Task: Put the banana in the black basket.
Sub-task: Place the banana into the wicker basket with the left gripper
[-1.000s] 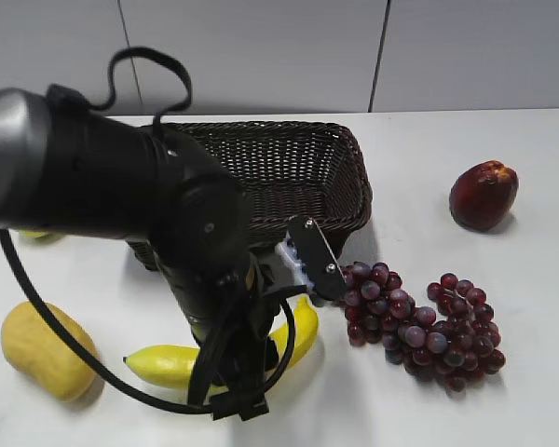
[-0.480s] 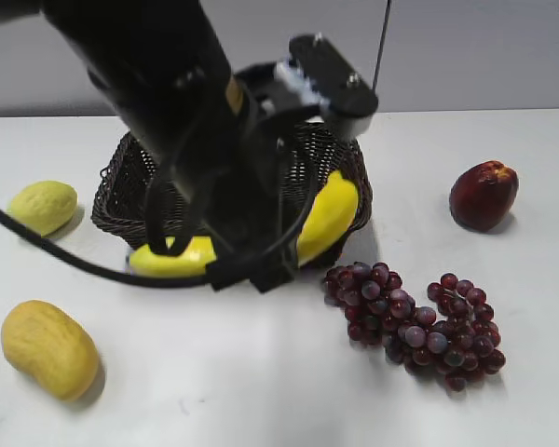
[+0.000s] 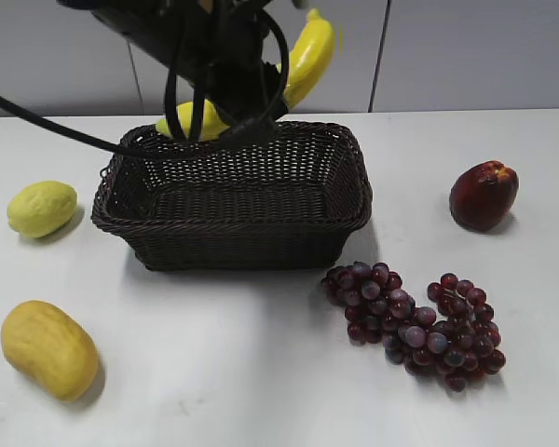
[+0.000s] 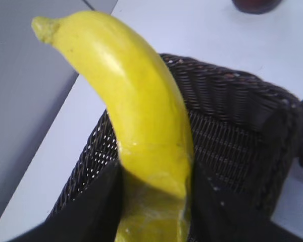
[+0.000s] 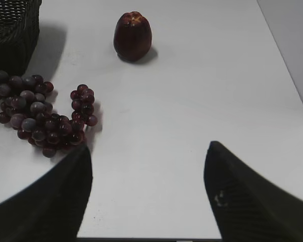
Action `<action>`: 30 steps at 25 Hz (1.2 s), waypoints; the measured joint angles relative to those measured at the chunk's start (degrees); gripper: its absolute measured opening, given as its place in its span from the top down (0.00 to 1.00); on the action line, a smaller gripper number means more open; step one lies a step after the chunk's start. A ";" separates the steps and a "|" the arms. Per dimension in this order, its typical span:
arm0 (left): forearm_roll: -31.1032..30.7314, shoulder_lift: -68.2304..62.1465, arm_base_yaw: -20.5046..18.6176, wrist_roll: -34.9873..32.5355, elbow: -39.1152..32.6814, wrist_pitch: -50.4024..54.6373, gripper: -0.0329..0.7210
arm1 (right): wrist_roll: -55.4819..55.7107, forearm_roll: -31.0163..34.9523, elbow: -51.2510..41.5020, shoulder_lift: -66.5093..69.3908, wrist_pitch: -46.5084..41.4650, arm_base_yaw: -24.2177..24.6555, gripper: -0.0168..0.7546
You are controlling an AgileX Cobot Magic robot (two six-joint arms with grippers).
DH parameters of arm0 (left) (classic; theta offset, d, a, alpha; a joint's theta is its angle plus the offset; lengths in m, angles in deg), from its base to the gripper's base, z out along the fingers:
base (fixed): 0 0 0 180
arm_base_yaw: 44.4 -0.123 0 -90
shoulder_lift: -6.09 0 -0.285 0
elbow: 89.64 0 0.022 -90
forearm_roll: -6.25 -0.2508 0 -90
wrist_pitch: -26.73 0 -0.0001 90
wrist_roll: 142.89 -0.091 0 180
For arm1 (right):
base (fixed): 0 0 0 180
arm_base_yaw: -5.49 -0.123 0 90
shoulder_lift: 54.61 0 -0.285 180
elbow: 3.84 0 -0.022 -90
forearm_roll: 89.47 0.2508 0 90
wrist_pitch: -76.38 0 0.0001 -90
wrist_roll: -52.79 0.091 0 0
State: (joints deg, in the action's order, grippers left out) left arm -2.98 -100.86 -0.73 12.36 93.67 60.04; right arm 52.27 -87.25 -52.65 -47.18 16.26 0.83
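Note:
The bright-yellow banana [image 3: 309, 51] hangs in the air above the far rim of the black basket [image 3: 242, 244], its left end [image 3: 191, 121] low near the rim. My left gripper [image 3: 233, 79] is shut on its middle; the arm hides part of it. In the left wrist view the banana [image 4: 136, 101] sits between the jaws [image 4: 154, 174], with the basket [image 4: 232, 126] below it. The inside of the basket shows only bare weave. My right gripper [image 5: 147, 156] is open and holds nothing, high over the white table; it is out of the exterior view.
A bunch of dark red grapes [image 3: 415, 326] lies in front of the basket's right corner. A red fruit [image 3: 484, 194] sits at the right. A pale lemon [image 3: 42, 208] and an oval yellow-orange fruit [image 3: 49, 349] lie at the left.
My left arm has lifted the banana from the table in front of the basket, up and back over it, to above the far rim.

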 joint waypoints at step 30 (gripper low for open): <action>9.86 1.32 -4.62 4.39 0.02 7.97 0.09 | 0.00 0.00 0.00 0.00 0.00 0.00 0.26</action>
State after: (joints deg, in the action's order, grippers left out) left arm 6.88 -99.54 -5.35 16.75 93.69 68.01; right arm 52.27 -87.25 -52.65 -47.18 16.26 0.83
